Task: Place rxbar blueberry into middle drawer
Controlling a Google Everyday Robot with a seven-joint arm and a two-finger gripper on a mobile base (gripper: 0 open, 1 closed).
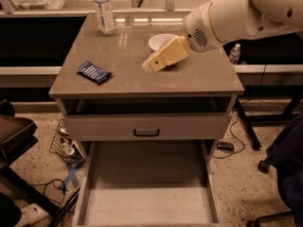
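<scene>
The rxbar blueberry (94, 72), a small dark blue wrapper with white stripes, lies flat on the left part of the cabinet's countertop (128, 79). My gripper (150, 66), a beige wedge on a white arm, hovers over the middle of the countertop, to the right of the bar and apart from it. It holds nothing that I can see. The middle drawer (142, 205) is pulled out far at the bottom of the view, and its flat grey-beige floor is bare.
A white bowl (158, 39) stands behind my gripper, partly hidden by it. A water bottle (104, 8) stands at the back left of the countertop. The drawer with the dark bar handle (147, 132) sits above the pulled-out drawer. Cables and clutter lie on the floor at the left.
</scene>
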